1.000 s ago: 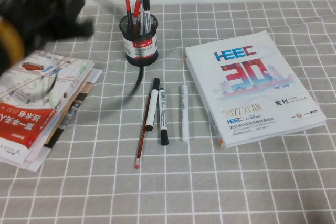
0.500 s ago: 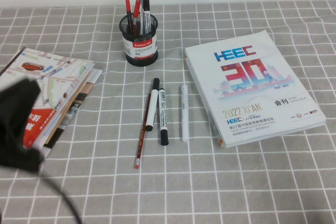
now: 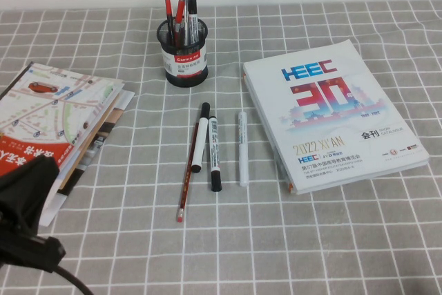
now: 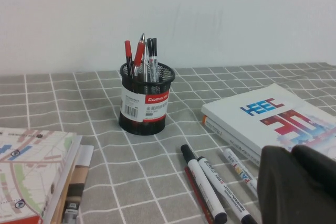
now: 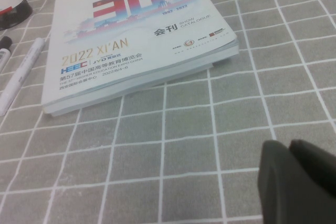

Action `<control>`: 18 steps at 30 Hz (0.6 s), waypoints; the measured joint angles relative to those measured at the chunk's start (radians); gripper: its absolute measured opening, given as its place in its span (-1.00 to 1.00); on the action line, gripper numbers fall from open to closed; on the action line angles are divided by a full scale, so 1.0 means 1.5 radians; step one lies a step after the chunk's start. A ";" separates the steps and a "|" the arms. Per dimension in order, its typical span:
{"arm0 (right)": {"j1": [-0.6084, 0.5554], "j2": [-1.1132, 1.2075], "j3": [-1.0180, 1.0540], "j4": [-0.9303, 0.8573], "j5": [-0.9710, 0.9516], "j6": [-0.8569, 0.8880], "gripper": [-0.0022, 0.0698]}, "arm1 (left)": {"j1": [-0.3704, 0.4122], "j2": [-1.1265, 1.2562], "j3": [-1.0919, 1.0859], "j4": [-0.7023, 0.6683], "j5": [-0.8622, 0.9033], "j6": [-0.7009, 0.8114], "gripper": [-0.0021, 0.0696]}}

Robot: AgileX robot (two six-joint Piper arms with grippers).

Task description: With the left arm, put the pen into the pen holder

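The black mesh pen holder (image 3: 183, 56) with its red-and-white label stands at the back of the table, also in the left wrist view (image 4: 145, 103). Several pens stand in it, among them the red pen (image 3: 179, 12) (image 4: 138, 55), leaning slightly. My left gripper (image 3: 36, 183) is at the table's front-left corner, well clear of the holder. It is shut and empty, its dark fingers (image 4: 294, 182) pressed together. My right gripper (image 5: 296, 179) hovers low over bare cloth by the book, shut with nothing in it. It is outside the high view.
Two black-capped white markers (image 3: 200, 139) (image 3: 215, 153), a white paint marker (image 3: 243, 146) and a thin dark-red pencil (image 3: 186, 181) lie mid-table. A thick HEEC catalogue (image 3: 331, 112) lies at right, a stack of maps and magazines (image 3: 59, 122) at left.
My left arm has pulled back from the back left near the holder to the front-left corner, drawing its cable away with it. Nothing on the table has moved.
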 joint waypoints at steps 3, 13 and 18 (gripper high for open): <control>0.000 0.000 0.000 0.000 0.000 0.000 -0.98 | 0.000 0.000 0.000 0.000 0.001 -0.003 -0.94; 0.000 0.000 0.000 0.000 0.000 0.000 -0.98 | 0.012 -0.130 0.048 -0.395 0.148 0.389 -0.94; 0.000 0.000 0.000 0.000 0.000 0.000 -0.98 | 0.060 -0.246 0.125 -0.649 0.126 0.668 -0.94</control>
